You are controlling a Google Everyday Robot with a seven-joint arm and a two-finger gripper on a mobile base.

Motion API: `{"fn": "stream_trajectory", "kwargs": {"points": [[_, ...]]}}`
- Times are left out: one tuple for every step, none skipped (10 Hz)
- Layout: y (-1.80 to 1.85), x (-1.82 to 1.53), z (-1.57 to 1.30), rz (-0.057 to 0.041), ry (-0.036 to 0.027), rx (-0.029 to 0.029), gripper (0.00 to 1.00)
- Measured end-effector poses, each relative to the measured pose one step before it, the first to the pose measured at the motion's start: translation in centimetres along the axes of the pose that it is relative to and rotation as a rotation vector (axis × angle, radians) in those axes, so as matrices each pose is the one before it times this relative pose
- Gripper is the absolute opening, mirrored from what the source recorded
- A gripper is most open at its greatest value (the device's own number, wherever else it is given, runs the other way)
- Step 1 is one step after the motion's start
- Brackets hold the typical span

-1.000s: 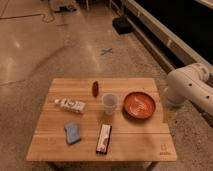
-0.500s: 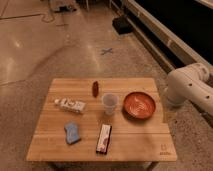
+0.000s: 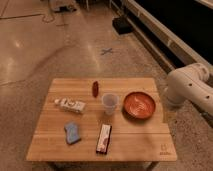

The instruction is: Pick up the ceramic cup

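Note:
The ceramic cup [image 3: 109, 103] is small, pale whitish-grey and handleless. It stands upright near the middle of the wooden table [image 3: 140, 140], just left of the wide orange-red bowl [image 3: 138, 105]. A small dark-red oblong object [image 3: 95, 88] lies behind the cup to its left. The white robot arm [image 3: 189, 88] shows at the right edge, beside the table's right side. The gripper itself shows only faintly.
A white tube-like packet [image 3: 71, 105] lies at the left of the table. A blue sponge [image 3: 72, 133] and a dark snack bar [image 3: 104, 138] lie toward the front. A dark box [image 3: 122, 24] sits on the floor behind, near a blue cross mark [image 3: 106, 51].

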Motion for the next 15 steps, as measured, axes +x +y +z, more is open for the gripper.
{"fn": "stream_trajectory", "kwargs": {"points": [[0.005,-0.001,0.002,-0.00008,0.00007,-0.00010,0.65],[-0.002,0.003,0.001,0.00010,-0.00003,0.00004,0.65],[0.000,0.001,-0.001,-0.00002,0.00006,0.00002,0.65],[-0.002,0.000,-0.002,0.00001,-0.00002,0.00007,0.65],[0.024,-0.045,-0.022,-0.00253,0.00111,0.00116,0.65],[-0.194,-0.426,-0.068,-0.01432,0.00166,0.00685,0.65],[-0.251,-1.152,-0.089,-0.02353,-0.00140,0.00687,0.65],[-0.308,-1.701,-0.070,-0.02177,-0.00051,0.00561,0.65],[-0.229,-0.857,-0.101,-0.01647,0.00169,0.00788,0.65],[-0.165,-0.379,-0.090,-0.01885,0.00265,0.00760,0.65],[-0.368,-0.854,0.011,-0.03399,0.00390,0.00937,0.65],[-0.255,-0.771,0.155,-0.02024,0.00034,0.00416,0.65],[-0.375,-1.409,0.234,-0.02594,-0.00021,0.00427,0.65],[-0.715,-2.673,0.268,-0.02994,-0.00003,0.00741,0.65],[-0.567,-1.639,0.218,-0.02947,0.00092,0.00493,0.65]]}}
